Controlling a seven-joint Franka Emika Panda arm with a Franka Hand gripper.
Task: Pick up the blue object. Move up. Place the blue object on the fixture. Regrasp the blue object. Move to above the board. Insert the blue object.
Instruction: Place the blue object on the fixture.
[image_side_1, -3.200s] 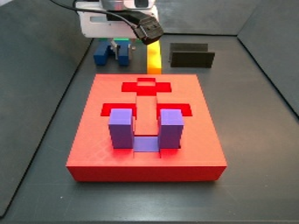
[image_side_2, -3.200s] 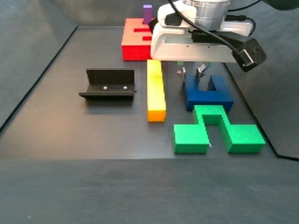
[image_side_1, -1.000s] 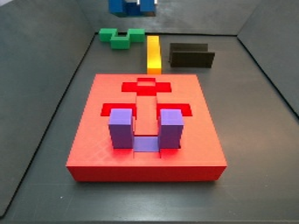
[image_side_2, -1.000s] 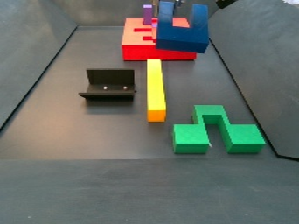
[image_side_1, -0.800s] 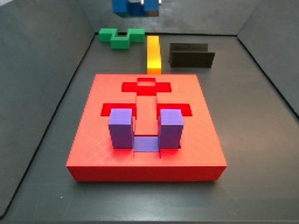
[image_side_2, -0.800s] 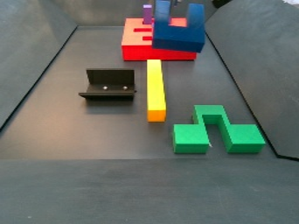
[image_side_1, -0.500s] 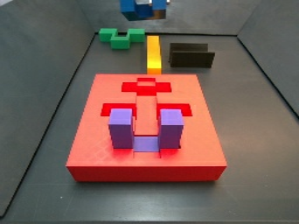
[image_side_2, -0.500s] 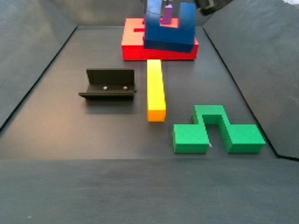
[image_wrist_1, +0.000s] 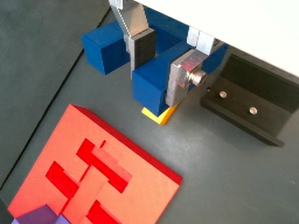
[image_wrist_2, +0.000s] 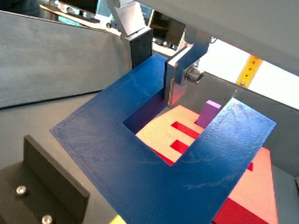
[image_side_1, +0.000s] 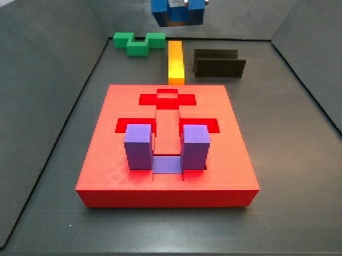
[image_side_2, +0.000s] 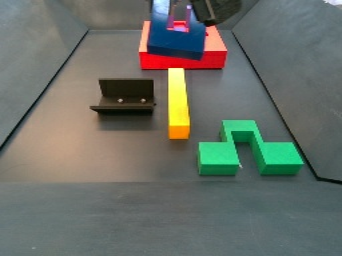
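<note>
I am holding the blue object (image_wrist_1: 135, 61) in the air, my gripper (image_wrist_1: 163, 63) clamped on it, silver fingers (image_wrist_1: 184, 80) pressing its walls from both sides. In a side view the blue object (image_side_2: 175, 37) is hanging high above the floor, in front of the board (image_side_2: 187, 52), well clear of everything below. In a side view it (image_side_1: 177, 10) is showing only partly, cut by the top edge of the frame, above the far end of the yellow bar (image_side_1: 175, 59).

The floor is offering open room: the fixture (image_side_2: 124, 98) is sitting apart on one side of the yellow bar (image_side_2: 177, 101), and the green block (image_side_2: 247, 146) is lying on the other side, near the enclosure wall. The board (image_side_1: 166, 144) is filling the middle of the floor with dark lanes along both walls, and the purple block (image_side_1: 167, 148) is sitting seated in its near recess.

In a wrist view I am looking down past the blue object at the fixture (image_wrist_1: 251, 101) and a corner of the board (image_wrist_1: 100, 168). In a wrist view the blue object (image_wrist_2: 176, 184) is filling the frame, its prongs framing the board (image_wrist_2: 181, 136) beyond.
</note>
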